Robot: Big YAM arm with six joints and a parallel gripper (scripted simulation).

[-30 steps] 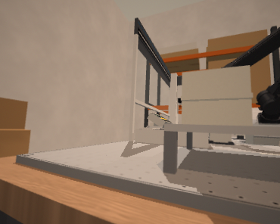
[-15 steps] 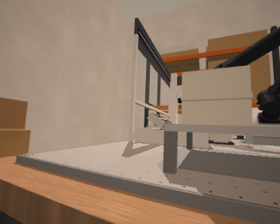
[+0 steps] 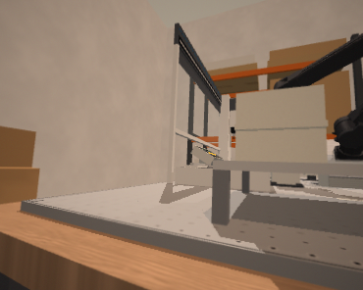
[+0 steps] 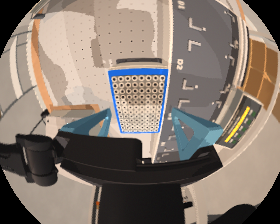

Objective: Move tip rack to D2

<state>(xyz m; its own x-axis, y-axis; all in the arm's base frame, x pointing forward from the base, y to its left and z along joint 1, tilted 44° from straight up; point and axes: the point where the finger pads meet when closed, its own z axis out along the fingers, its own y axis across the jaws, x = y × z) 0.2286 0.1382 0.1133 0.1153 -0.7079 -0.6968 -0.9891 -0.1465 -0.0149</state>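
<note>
The wrist view looks straight down past the black arm (image 4: 111, 163). The gripper (image 4: 144, 125) hangs wide open and holds nothing; its two blue fingers stand one on each side of the tip rack (image 4: 139, 102) below, apart from it.

The rack is the landmark. It has a blue rim around a field of pale rings; the end nearest the gripper looks lighter, the far end darker. Whether a cover sits on it I cannot tell. A dark bar lies just beyond its far end. Beyond that spreads the pale perforated board (image 4: 91, 30). To the rack's right runs a dark deck strip (image 4: 197, 50) with white bracket marks, and further right, near the edge of view, a dark panel with a yellow stripe (image 4: 239, 125). To the rack's left an orange edge (image 4: 38, 56) borders the board.

The exterior view is low, from the wooden table (image 3: 62, 250). Nearest is the grey-edged perforated board (image 3: 135, 206). On it stands a grey shelf (image 3: 292, 166) on a post, carrying two beige blocks (image 3: 280, 124), one on the other. Right of them the arm (image 3: 351, 129) comes down. Behind stand a dark frame (image 3: 196, 64) and brown boxes on orange racking (image 3: 263, 71).
</note>
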